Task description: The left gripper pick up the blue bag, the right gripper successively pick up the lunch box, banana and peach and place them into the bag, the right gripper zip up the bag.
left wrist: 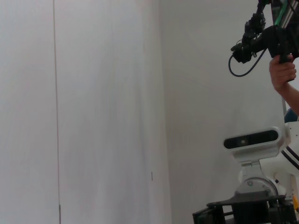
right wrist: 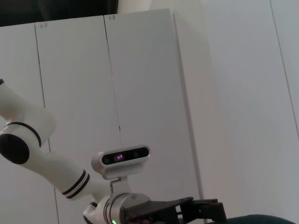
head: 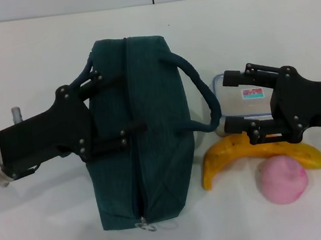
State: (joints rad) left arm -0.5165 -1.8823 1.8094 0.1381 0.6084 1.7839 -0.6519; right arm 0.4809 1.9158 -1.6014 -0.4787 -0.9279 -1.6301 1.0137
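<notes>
We see a white tabletop [head: 52, 236] carrying everything. Largest on it is the dark teal-blue fabric bag [head: 147, 156], lying lengthwise at the centre with its long zipper shut along the top and the metal ring pull at its 6 o'clock end. One rolled handle arches out at its 3 o'clock side; the other sits at about 10 o'clock.

From 9 o'clock the black angular left pincer [head: 129, 100] reaches in over the bag, its two fingers spread apart, one by the handle at 10 o'clock, the other lying across the zipper line; we cannot tell whether they touch the fabric. It grips nothing.

From 3 o'clock comes the black right pincer [head: 228, 103], also spread open, its fingers held in the air well above the clear rectangular plastic lunch box with a blue rim [head: 242, 102], which sits just beside the bag at its 3 o'clock.

At 6 o'clock of the lunch box lies the curved yellow banana with orange-brown patches [head: 228, 155], partly under the right pincer. The pink round matte peach [head: 281, 180] rests touching the banana at its 5 o'clock.

The wrist views show pale wall panels and the robot's white arms, the left one also a person's hand holding a black device.
</notes>
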